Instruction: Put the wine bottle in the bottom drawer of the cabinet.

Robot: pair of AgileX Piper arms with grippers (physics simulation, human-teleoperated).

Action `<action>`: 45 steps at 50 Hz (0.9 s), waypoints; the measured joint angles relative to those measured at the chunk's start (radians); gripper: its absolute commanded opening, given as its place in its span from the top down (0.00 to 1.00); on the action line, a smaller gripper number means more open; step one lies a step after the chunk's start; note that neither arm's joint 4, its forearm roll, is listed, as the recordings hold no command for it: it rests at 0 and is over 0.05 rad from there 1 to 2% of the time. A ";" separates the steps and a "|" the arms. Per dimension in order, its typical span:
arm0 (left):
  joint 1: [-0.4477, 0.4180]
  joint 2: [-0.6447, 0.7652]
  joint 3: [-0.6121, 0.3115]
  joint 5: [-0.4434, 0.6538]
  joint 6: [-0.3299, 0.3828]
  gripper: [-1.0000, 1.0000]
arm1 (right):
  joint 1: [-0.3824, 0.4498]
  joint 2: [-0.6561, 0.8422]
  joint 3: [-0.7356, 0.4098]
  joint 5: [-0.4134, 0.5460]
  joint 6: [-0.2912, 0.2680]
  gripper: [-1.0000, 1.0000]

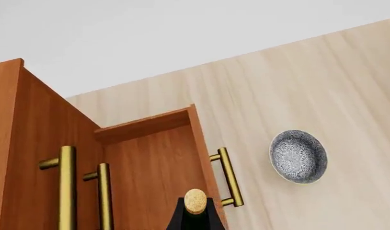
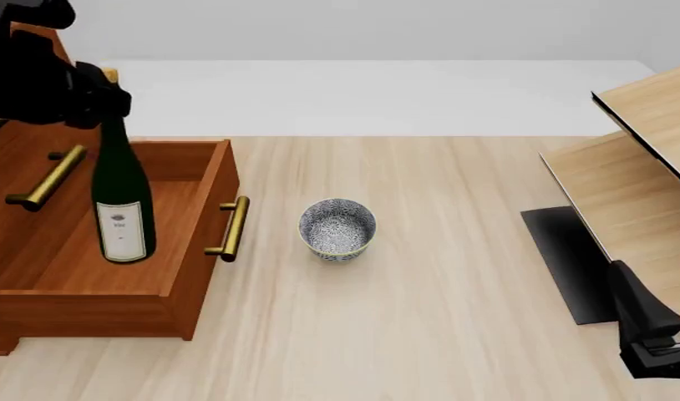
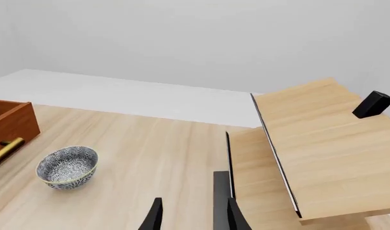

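Note:
The wine bottle [image 2: 122, 200] is upright, dark green with a white label, its base over the inside of the open bottom drawer [image 2: 203, 190] of the cabinet [image 2: 8, 163]. I cannot tell whether the base touches the drawer floor. My left gripper [image 2: 104, 96] is shut on the bottle's neck just under the cork. In the left wrist view the cork [image 1: 195, 200] shows between my black fingers [image 1: 179, 219], above the drawer [image 1: 150, 163]. My right gripper [image 3: 193, 216] is open and empty, far to the right next to the shelf unit; it also shows in the front view [image 2: 656, 351].
A speckled grey bowl [image 2: 337, 228] stands on the table just right of the drawer's brass handle [image 2: 230, 227]. A pale light-wood shelf unit [image 2: 641, 167] fills the right side. The cabinet's upper drawer fronts carry brass handles [image 2: 46, 179] behind the bottle.

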 measured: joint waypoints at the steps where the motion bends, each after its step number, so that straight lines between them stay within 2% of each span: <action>1: 0.003 0.002 0.003 -0.004 0.002 1.00 | 0.000 0.001 0.000 -0.001 0.000 0.00; 31: 0.035 0.047 0.077 -0.074 -0.005 1.00 | -0.002 0.008 0.000 -0.006 0.003 0.00; 45: 0.030 0.052 0.108 -0.101 -0.032 1.00 | -0.002 0.006 0.000 -0.005 0.002 0.00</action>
